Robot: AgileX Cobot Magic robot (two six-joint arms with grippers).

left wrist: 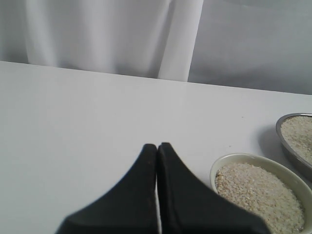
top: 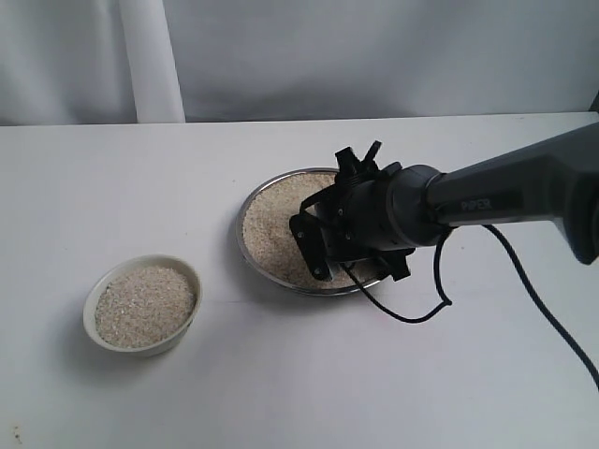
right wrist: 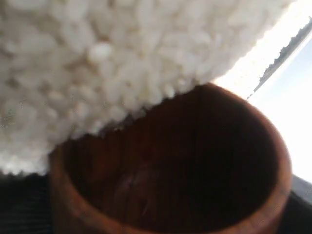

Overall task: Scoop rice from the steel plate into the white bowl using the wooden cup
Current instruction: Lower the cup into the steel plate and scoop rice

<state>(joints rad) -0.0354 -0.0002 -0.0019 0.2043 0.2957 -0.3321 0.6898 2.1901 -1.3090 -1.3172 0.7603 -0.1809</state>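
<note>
The steel plate [top: 241, 234] lies mid-table with a bed of rice [top: 276, 224] in it. My right gripper [top: 320, 245] reaches down into that rice from the right and hides the wooden cup in the exterior view. Up close in the right wrist view, the wooden cup [right wrist: 273, 195] fills the frame, tipped so its dark, empty mouth presses against the rice [right wrist: 122, 58]; the gripper holds it, jaws wide open around it. The white bowl [top: 140, 348] stands at the front left, nearly full of rice [top: 145, 304]. My left gripper [left wrist: 157, 147] hovers shut and empty beside the white bowl [left wrist: 219, 168].
A black cable [top: 412, 313] loops from the right arm onto the table just in front of the plate. A white curtain [top: 150, 56] hangs behind the table's far edge. The steel plate's rim [left wrist: 282, 134] shows past the bowl in the left wrist view.
</note>
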